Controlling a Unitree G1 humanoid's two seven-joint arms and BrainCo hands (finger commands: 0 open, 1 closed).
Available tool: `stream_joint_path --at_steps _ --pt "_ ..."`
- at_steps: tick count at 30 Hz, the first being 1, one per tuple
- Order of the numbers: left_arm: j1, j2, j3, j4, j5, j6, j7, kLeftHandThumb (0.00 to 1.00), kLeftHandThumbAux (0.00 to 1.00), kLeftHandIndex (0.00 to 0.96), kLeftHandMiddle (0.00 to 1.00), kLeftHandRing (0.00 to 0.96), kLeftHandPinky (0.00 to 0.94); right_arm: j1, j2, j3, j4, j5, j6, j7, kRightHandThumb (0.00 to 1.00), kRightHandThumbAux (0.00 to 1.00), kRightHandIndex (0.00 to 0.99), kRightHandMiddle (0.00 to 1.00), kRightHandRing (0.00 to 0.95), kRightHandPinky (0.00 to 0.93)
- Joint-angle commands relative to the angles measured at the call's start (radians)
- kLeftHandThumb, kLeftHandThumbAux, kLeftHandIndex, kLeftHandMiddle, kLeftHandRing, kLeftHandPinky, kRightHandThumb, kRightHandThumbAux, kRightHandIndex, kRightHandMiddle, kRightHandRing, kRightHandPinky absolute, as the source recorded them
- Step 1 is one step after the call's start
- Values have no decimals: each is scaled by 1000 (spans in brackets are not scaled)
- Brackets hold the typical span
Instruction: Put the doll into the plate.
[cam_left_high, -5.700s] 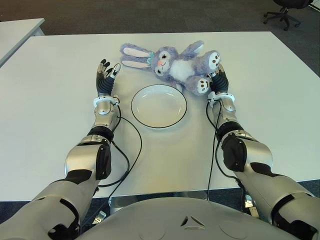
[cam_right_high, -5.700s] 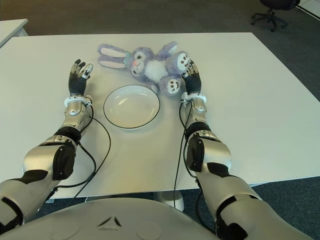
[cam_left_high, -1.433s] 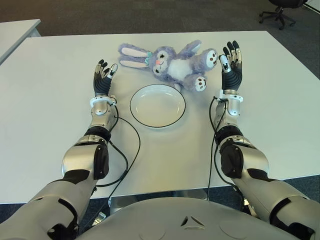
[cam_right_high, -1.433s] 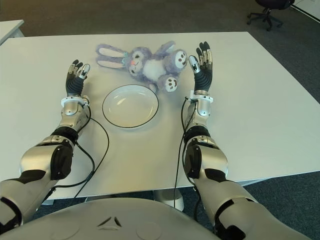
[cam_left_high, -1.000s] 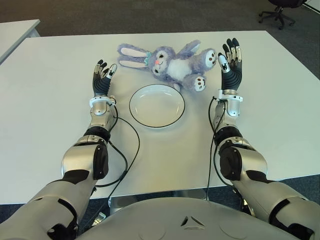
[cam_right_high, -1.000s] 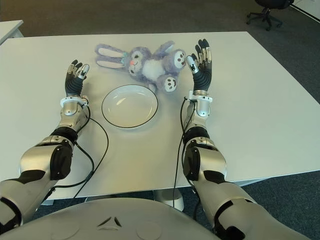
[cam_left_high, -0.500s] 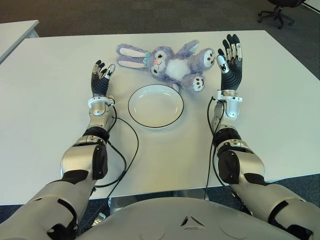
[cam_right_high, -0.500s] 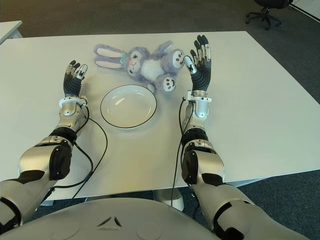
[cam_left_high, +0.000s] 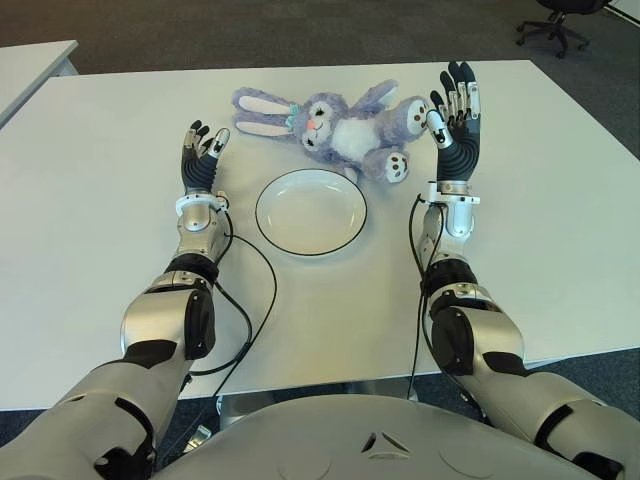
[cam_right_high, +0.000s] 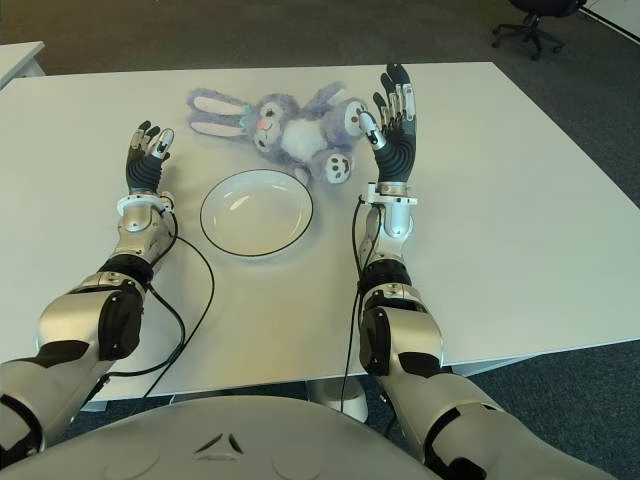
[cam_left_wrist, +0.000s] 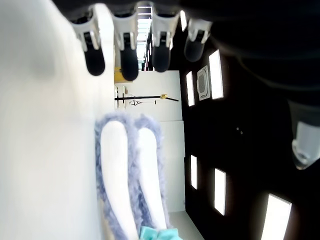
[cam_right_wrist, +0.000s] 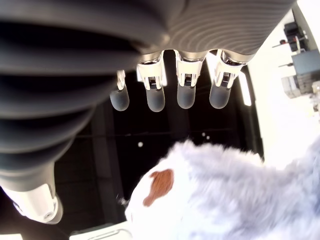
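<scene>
A purple plush bunny doll (cam_left_high: 340, 125) lies on its back on the white table (cam_left_high: 100, 250), just beyond a white black-rimmed plate (cam_left_high: 311, 213) that holds nothing. My right hand (cam_left_high: 452, 125) is raised off the table, palm toward the doll, close to its raised foot; its fingers are spread and hold nothing. The right wrist view shows straight fingers (cam_right_wrist: 186, 97) above the doll's foot (cam_right_wrist: 200, 195). My left hand (cam_left_high: 203, 155) shows left of the plate, fingers extended, with the doll's ears (cam_left_wrist: 130, 180) beyond it.
Black cables (cam_left_high: 268, 290) run from both wrists back over the table. A second table (cam_left_high: 35, 60) stands at the far left. An office chair (cam_left_high: 565, 15) is on the floor beyond the far right corner.
My right hand has risen from beside the doll's foot, fingers still spread. The left hand, doll and plate have barely shifted.
</scene>
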Motion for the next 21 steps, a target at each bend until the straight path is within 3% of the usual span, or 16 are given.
stream_joint_path --at_steps 1,6,16,21 --pt "108 -41 8 76 -17 70 -22 0 470 0 114 136 161 181 81 13 41 22 6 8 271 595 9 31 20 44" --pt "109 -41 7 77 -9 72 -17 0 461 0 102 118 127 214 106 35 -32 41 34 26 287 584 5 31 22 56" --pt "106 -42 5 77 -4 72 -12 0 458 0 119 147 187 284 139 87 -185 62 111 39 327 555 0 26 16 50" --pt "105 -44 7 78 -6 75 -16 0 451 0 109 129 144 308 137 113 -231 32 138 18 329 549 3 29 11 26"
